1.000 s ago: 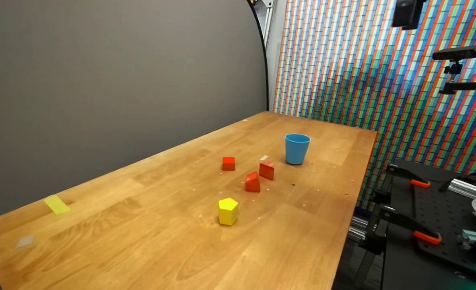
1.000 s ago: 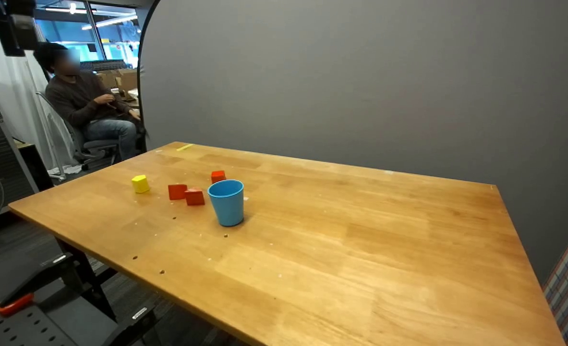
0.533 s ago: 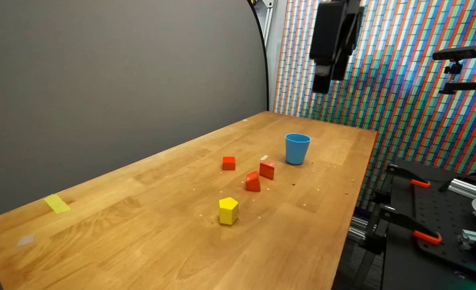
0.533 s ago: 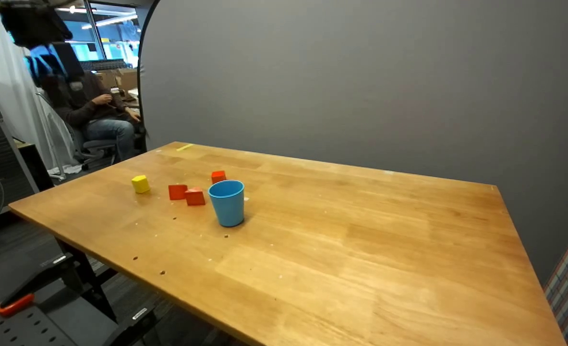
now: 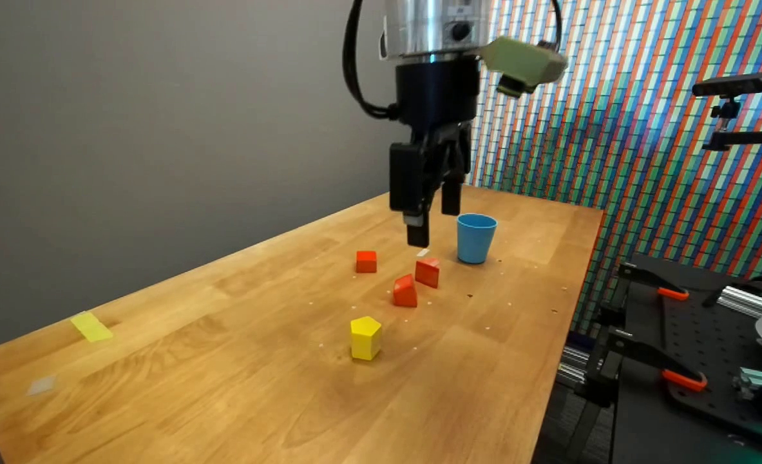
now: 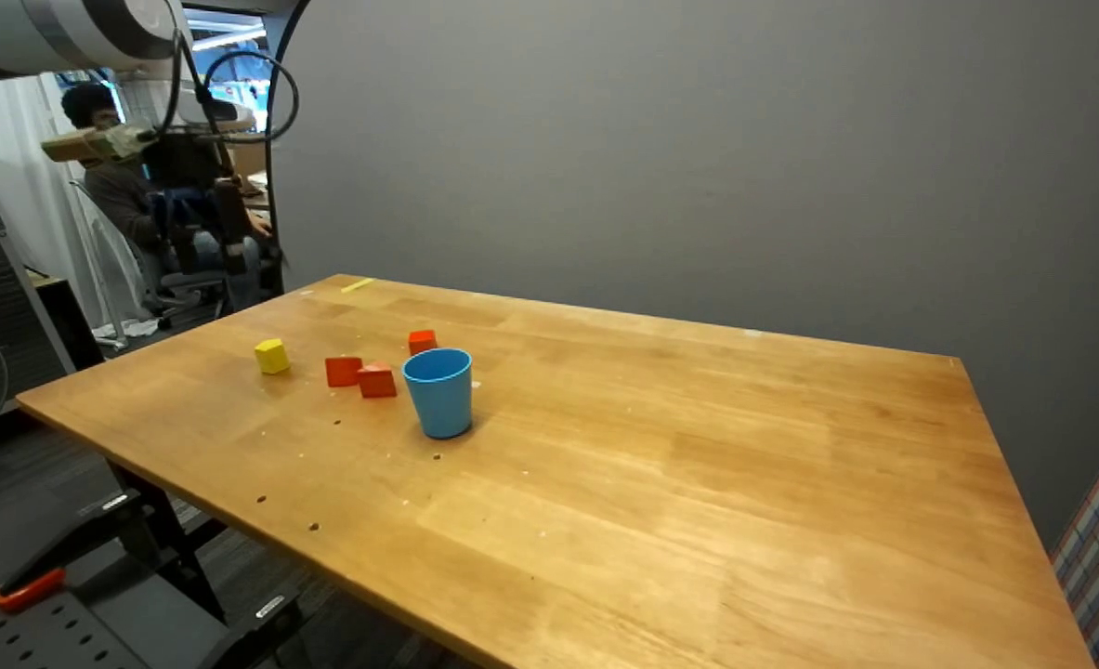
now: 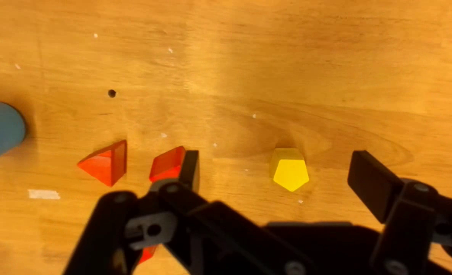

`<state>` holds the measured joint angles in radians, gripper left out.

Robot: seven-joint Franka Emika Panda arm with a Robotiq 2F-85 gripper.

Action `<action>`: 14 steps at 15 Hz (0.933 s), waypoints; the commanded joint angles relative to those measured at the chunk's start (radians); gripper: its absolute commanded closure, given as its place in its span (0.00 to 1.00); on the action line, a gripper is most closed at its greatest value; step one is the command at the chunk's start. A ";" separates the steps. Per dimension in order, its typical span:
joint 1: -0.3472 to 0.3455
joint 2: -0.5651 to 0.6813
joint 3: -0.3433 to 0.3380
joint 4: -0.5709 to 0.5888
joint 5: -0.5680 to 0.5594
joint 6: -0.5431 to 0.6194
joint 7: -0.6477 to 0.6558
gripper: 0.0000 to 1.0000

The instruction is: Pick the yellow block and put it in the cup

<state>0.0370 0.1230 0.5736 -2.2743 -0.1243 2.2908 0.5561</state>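
Over the flat brown wooden worktop (image 5: 239, 399), the black two-fingered hand (image 5: 434, 224) is spread apart; lower it evenly around the yellow five-sided block (image 7: 290, 170).

Prob. a lab, w/ robot arm (image 6: 71, 35), perf. plate (image 5: 715, 348), mtd. cam (image 5: 738, 84).

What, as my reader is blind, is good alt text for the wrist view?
A yellow pentagonal block on a wooden tabletop, seen between the jaws of an open black pincer. At left: angular red blocks, some partly hidden, and part of a round blue plastic cup.
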 commanded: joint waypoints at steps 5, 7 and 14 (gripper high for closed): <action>0.249 0.438 -0.249 0.382 0.112 0.007 -0.144 0.00; 0.275 0.506 -0.272 0.448 0.160 -0.008 -0.178 0.00; 0.377 0.532 -0.409 0.479 0.111 0.016 -0.109 0.00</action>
<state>0.3580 0.6687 0.2309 -1.8044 0.0208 2.3084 0.4077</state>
